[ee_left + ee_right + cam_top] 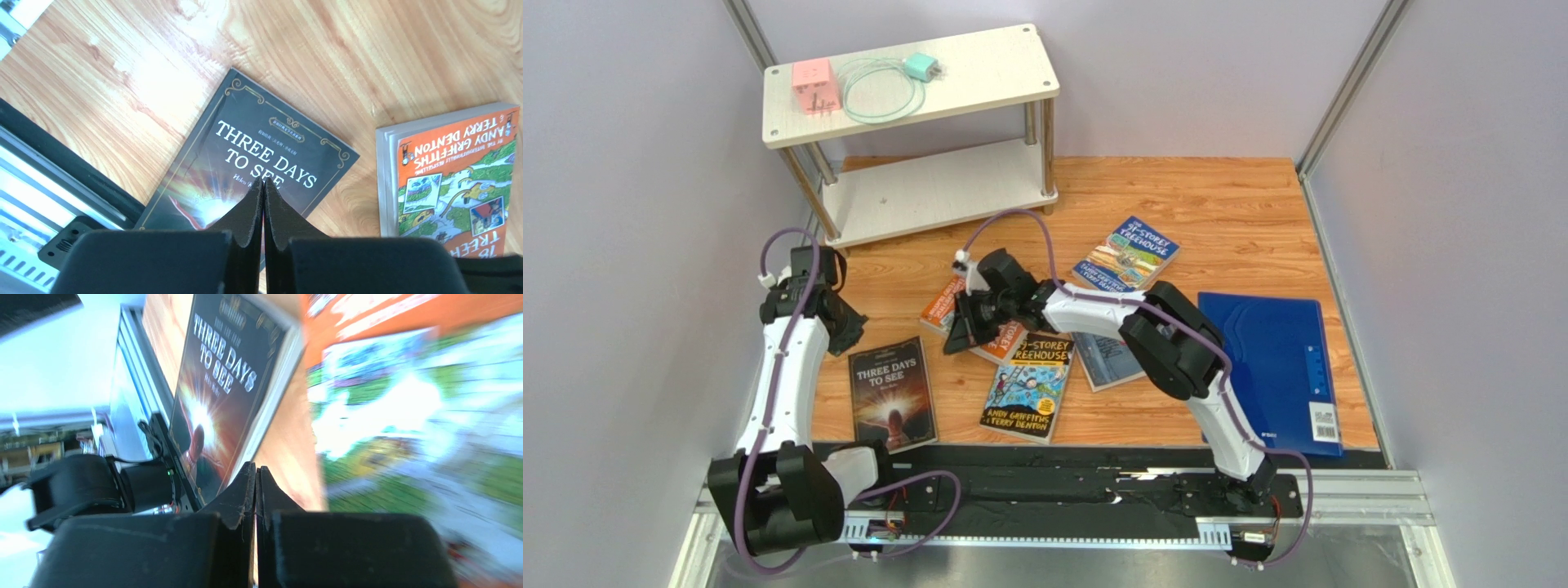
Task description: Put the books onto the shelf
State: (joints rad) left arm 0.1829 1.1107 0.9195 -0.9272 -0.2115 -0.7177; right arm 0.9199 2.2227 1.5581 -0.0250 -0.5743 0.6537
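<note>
The work surface is a tabletop (1247,202) of orange-brown wood-grain laminate, with the grain running left to right; plain pale grey-lilac panels enclose it as left wall (634,245), back wall (1185,74) and right wall (1468,221); a slanted aluminium post stands at each rear corner, left post (750,31) and right post (1351,86); a black plate (1063,472) spans the near edge, with a silver rail (1369,496) just below it and brushed metal sheet (1075,570) beneath; lighting is even, with one bright glare patch (153,73) on the wood in the left wrist view.
</note>
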